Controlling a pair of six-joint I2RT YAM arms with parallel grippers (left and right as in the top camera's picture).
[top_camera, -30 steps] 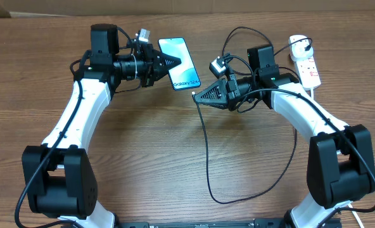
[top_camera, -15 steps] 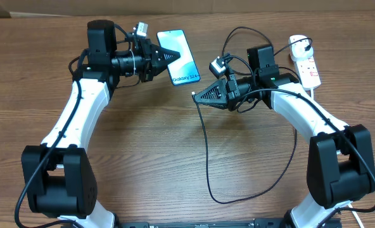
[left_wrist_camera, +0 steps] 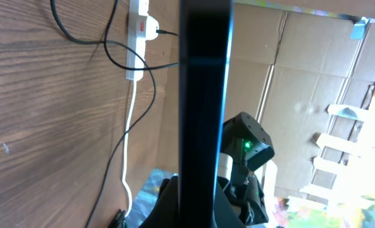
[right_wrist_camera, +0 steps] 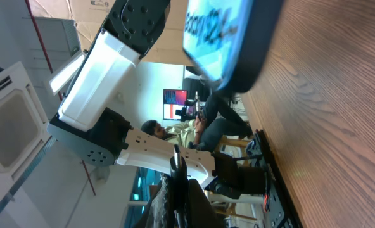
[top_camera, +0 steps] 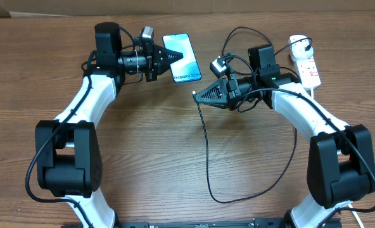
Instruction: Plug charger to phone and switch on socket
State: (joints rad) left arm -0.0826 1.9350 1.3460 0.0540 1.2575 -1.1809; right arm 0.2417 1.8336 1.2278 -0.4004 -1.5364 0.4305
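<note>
The phone [top_camera: 182, 58], with its blue lit screen, is held clear of the table at the top centre by my left gripper [top_camera: 173, 59], shut on its left edge. In the left wrist view it is a dark edge-on bar [left_wrist_camera: 204, 95]. In the right wrist view its lower end [right_wrist_camera: 228, 38] shows at the top. My right gripper [top_camera: 198, 95] is shut on the charger's connector tip [right_wrist_camera: 177, 157], just right of and below the phone. The black charger cable [top_camera: 206, 152] hangs down and loops across the table to its plug in the white socket [top_camera: 306, 63] at the top right.
The socket's thick white cord [top_camera: 314, 95] runs down beside my right arm. In the left wrist view the socket [left_wrist_camera: 139, 31] and its cord lie on the wood. Cardboard boxes [left_wrist_camera: 289, 95] stand beyond the table's far edge.
My left arm has swung the phone a little right and toward the connector, its base link shifting right. The right gripper and cable have not moved.
</note>
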